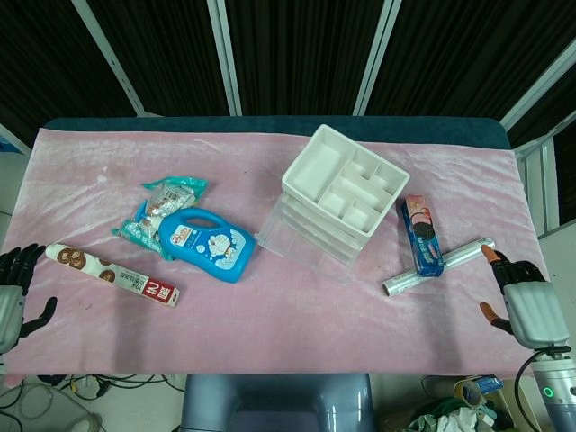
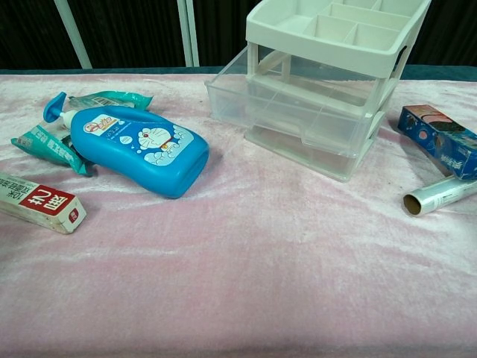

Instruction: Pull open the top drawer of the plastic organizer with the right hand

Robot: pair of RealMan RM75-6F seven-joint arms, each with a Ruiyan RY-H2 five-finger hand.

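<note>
The white plastic organizer stands at the middle of the pink cloth, its divided top tray open to the sky. Its clear top drawer sticks out toward the front left, and the chest view shows this drawer jutting past the organizer frame. My right hand hovers off the table's right front corner, far from the organizer, fingers apart and holding nothing. My left hand hangs at the left front edge, also spread and empty. Neither hand shows in the chest view.
A blue Doraemon bottle, teal snack packets and a long cookie box lie left of the organizer. A blue biscuit box and a silver foil roll lie on its right, near my right hand.
</note>
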